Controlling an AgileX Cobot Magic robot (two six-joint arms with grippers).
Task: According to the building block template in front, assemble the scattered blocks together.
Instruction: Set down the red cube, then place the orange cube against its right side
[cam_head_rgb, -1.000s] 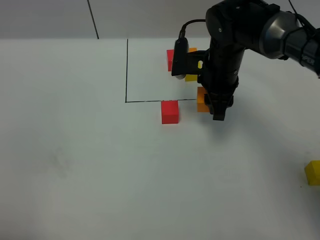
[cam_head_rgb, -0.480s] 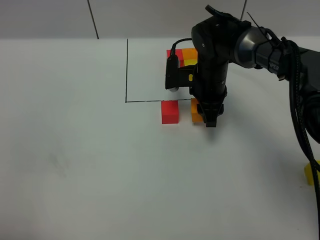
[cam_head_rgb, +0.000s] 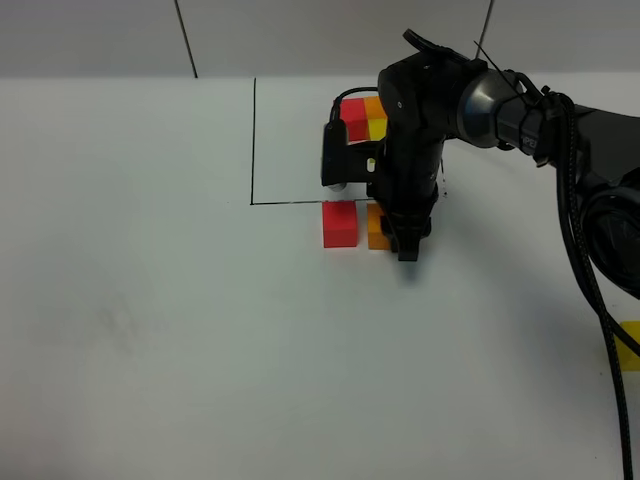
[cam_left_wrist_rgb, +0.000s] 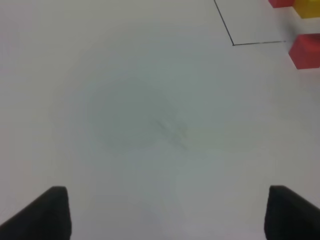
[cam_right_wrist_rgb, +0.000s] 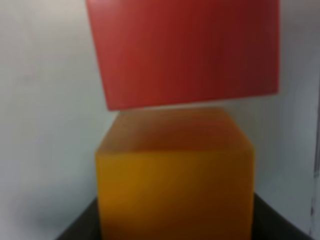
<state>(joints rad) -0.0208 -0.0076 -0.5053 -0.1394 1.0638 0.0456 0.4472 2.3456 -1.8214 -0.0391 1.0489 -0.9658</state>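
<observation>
clamping orange cube (cam_head_rgb: 377, 230) in right end effector (cam_head_rgb: 404, 242), just beside red cube (cam_head_rgb: 339, 223).

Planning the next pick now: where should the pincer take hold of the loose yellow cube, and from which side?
Probably from straight above, closing on two opposite side faces of the yellow cube. It sits flat on the table, alone at the right edge of the high view, so its visible sides look free.
</observation>
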